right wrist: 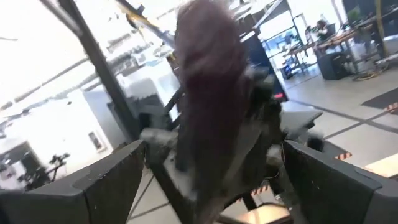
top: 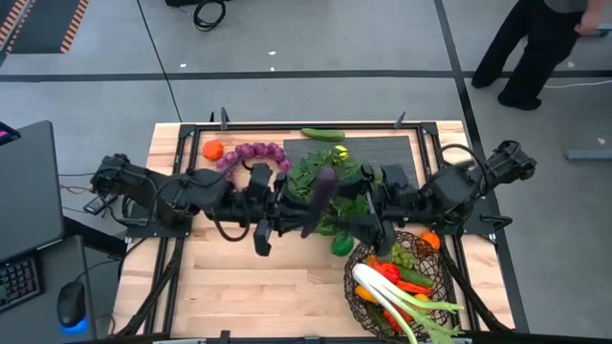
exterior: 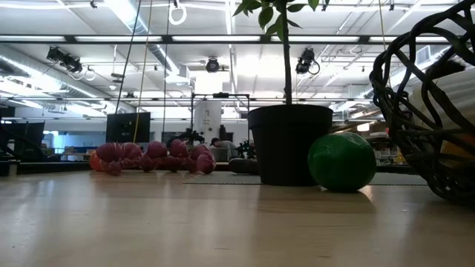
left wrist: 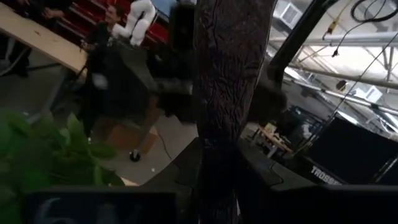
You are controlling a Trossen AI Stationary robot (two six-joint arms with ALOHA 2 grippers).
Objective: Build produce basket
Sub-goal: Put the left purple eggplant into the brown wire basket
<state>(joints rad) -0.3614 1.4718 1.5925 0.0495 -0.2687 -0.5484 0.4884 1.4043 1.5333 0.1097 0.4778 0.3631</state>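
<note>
Gripping a dark purple vegetable above the potted plant, the left claw faces the wide-open right claw, the basket lying beyond it.

Both arms are matte black, built of chunky rounded joint housings linked by short tubes, with black cables looping loosely along them. The left gripper and right gripper carry flat, dark, angular fingers.
</note>
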